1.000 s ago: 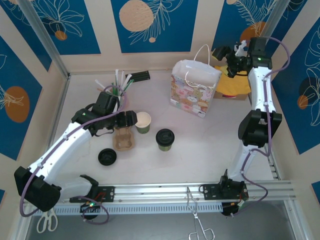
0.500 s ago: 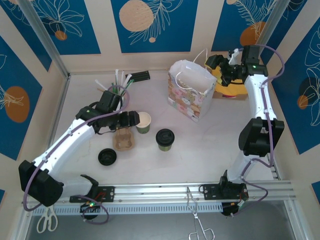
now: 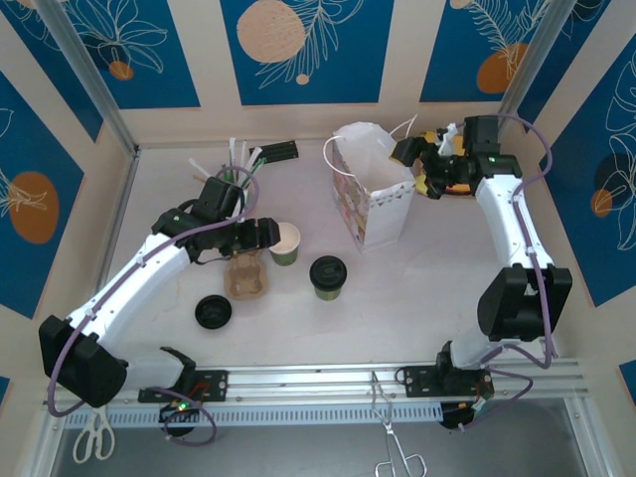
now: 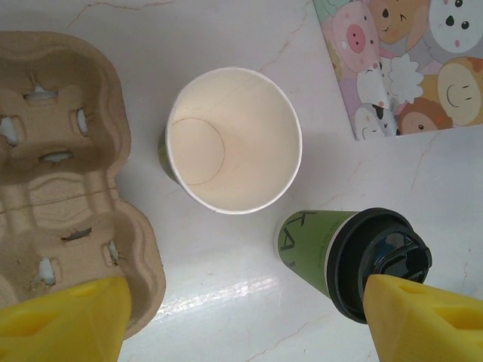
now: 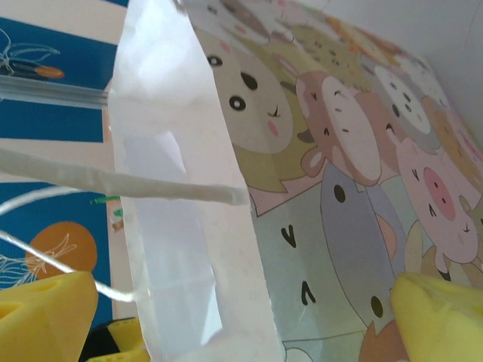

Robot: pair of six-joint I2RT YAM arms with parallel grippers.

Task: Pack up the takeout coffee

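Left wrist view, open cup (image 4: 232, 139): stood upright on the table (image 3: 417, 288), no lid, inside bare; used as the landmark below.
Left gripper (image 4: 245, 320): fingers spread wide, nothing between them; the open cup sat just ahead of the gap.
Lidded cup (image 4: 355, 260): just beside the open cup on its right and nearer side, not touching it.
Cup carrier (image 4: 68, 173): just beside the open cup on its left, no cup in it.
Loose lid (image 3: 213, 312): beyond the carrier from the open cup, toward the arm bases.
Gift bag (image 3: 370, 194): right of and behind the open cup, apart from it, upright, mouth open.
Right gripper (image 5: 241, 317): on the far side of the bag from the open cup; fingers spread, the bag's top edge stood between them, no pinch seen.
Step in hand (judged): left arm lined up to take the open cup; right arm tended the bag's mouth.
How to do it well (judged): centre the gap on the cup. Close on the wall below the rim, lightly, since an empty paper cup would likely buckle. Keep both fingers off the carrier and the lidded cup, which crowded it. Lift straight up. The right arm should hold the bag upright with its mouth wide.
Count: cups, two (one lidded, one open). Loose lids, one. Carriers, one. Bags, one. Straws (image 3: 234, 164), behind and left of the open cup, several, too bunched to count.
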